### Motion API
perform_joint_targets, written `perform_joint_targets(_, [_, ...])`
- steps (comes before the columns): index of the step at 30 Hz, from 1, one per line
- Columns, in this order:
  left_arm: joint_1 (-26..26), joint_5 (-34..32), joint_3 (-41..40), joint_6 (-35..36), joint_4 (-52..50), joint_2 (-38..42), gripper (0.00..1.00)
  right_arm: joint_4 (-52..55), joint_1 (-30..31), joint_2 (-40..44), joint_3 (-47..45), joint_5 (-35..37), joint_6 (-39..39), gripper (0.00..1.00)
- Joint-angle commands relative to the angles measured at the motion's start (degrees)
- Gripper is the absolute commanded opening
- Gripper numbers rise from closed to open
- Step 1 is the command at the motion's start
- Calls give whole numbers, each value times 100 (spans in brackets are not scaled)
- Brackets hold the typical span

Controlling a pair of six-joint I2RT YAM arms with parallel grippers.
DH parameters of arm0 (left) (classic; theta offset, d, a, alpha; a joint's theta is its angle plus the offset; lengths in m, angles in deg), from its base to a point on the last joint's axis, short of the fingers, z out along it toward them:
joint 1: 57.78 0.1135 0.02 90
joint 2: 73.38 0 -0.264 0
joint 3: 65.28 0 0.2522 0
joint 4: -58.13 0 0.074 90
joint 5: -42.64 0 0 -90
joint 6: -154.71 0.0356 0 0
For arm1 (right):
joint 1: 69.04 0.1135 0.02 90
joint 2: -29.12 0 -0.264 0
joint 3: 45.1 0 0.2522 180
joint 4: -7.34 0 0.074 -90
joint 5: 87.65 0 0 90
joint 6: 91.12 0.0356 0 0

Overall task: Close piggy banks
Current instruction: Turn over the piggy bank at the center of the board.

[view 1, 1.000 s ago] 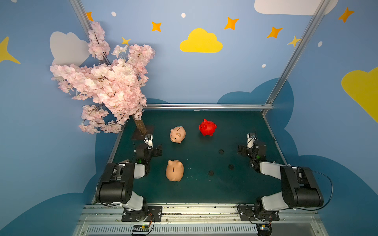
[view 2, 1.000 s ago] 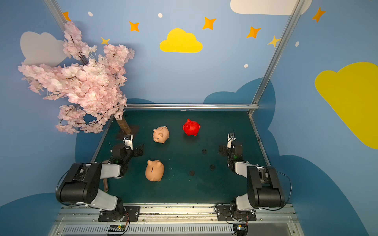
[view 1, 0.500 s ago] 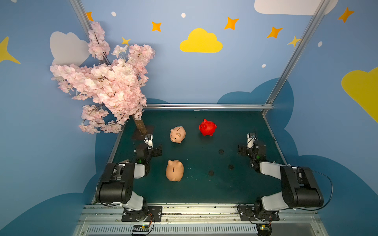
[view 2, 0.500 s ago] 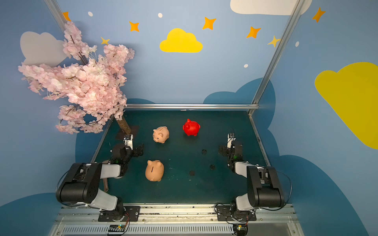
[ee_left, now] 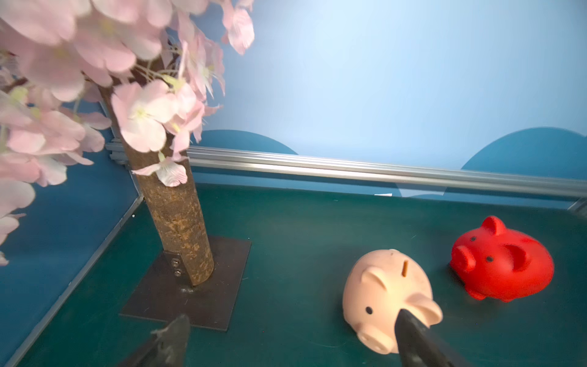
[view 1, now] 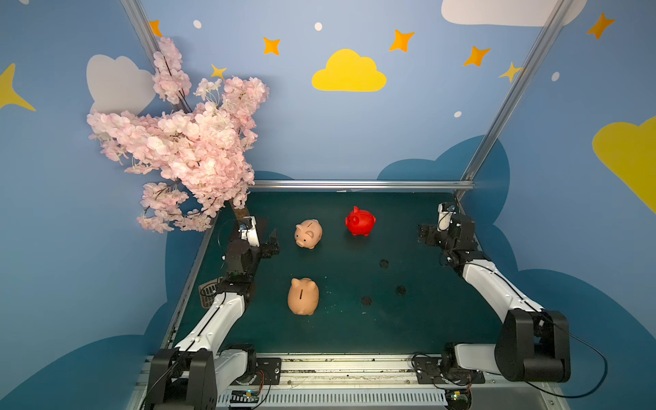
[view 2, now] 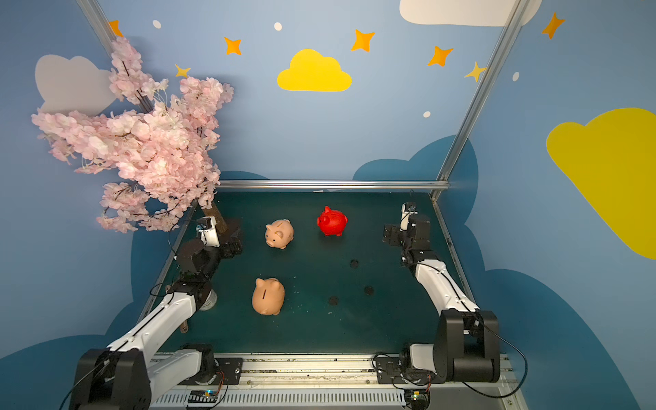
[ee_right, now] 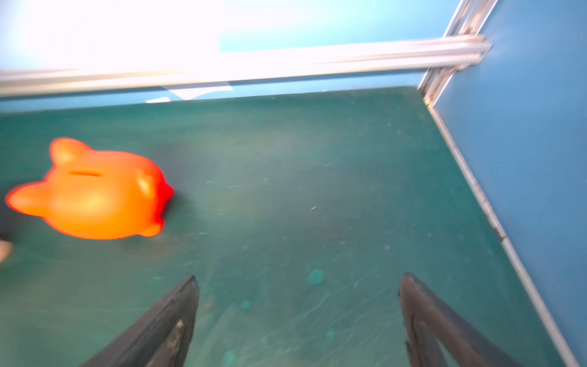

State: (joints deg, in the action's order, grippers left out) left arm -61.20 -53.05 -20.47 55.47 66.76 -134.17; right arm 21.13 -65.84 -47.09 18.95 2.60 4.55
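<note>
Cloud-and-star blue walls enclosing dark green tabletop [view 1: 419, 330]. Standing upright mid-tabletop, spaced apart, seemingly for separate handling: far peach piggy bank [view 1: 308, 233], red piggy bank [view 1: 360, 221], near peach piggy bank [view 1: 302, 296]; dark plugs [view 1: 383, 263] lying loose right of centre. Along side edges, left arm [view 1: 227, 312], right arm [view 1: 493, 284] reaching forward, low; left jaws, right jaws gaping wide, gripping nothing.

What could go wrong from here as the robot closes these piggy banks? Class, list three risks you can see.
1. The dark plugs lie flat on the dark mat: easy to miss or scrape.
2. The round tan pig stands close to the open left end effector; a nudge might roll it.
3. The blossom tree crowds that end effector; branches may snag.
</note>
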Motion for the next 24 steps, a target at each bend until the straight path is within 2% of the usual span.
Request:
perform_joint_targets(1, [-204,-257,650,-1023,-1603,273,99,1292,2,90,383,-514,1075,97])
perform_joint_targets(3, [-387,71,1111,-1230,-2318,274,99,1525,-1,151,538,-998,1285,97])
perform_joint_targets(6, [-900,229,1632,-1111,-3119,221,99,1821,23,344,660,-2039,1436,97])
perform_joint_targets(11, [-1587,351,2243,-1217,-4360,89,99,1865,104,726,351,-2987,1700,95])
perform_joint_targets(18, [-2154,913,2845,-1203,-6170,-329,99,2465,599,1493,-73,-2897,1436,95])
perform_joint_targets(20, [-2391,806,2946,-1131,-6637,-411,99,2515,705,1722,-242,-2903,1454,95])
perform_joint_targets(24, [-2903,185,3069,-1274,-7359,-436,99,2528,942,2164,-639,-2696,1536,95])
